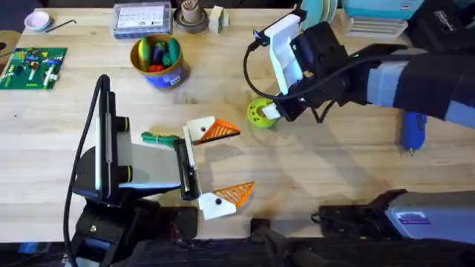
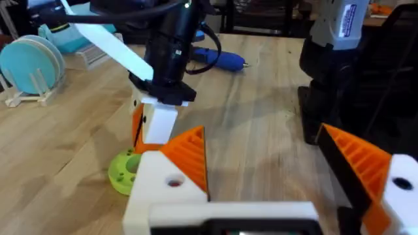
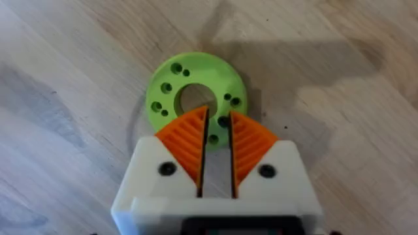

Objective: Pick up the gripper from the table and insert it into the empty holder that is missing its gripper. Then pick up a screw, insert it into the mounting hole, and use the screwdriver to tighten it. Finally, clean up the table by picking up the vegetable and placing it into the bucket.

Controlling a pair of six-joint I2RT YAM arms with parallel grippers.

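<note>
right gripper [image 3: 215, 134]: low over green disc [image 3: 196, 98]; pads nearly pressed together w/ thin gap betw. them; tips over disc's near rim; nothing seen pinched; overhead puts it centre-right of table, arm reaching in from right side
left gripper [image 1: 219, 165]: lying low at table's lower-middle, fingers spread wide apart, holding nothing; both white finger blocks carry orange ribbed pads [image 1: 220, 131]
vegetable [image 1: 159, 138]: slim green piece flat on table, just beside left gripper's upper finger, on its left
bucket [image 1: 158, 61]: blue w/ yellow rim, upper-left part of table, upright; coloured toy bits inside; well apart from both grippers
screwdriver [image 1: 413, 130]: blue, lying on table at right, partly under right arm; in left wrist view [image 2: 219, 59] it lies behind right gripper
green disc, overhead [image 1: 260, 113]: touching/under right gripper tips
table [image 1: 334, 170]: light wood
holder/loose orange wedge: can't tell apart from fitted pads here
</note>
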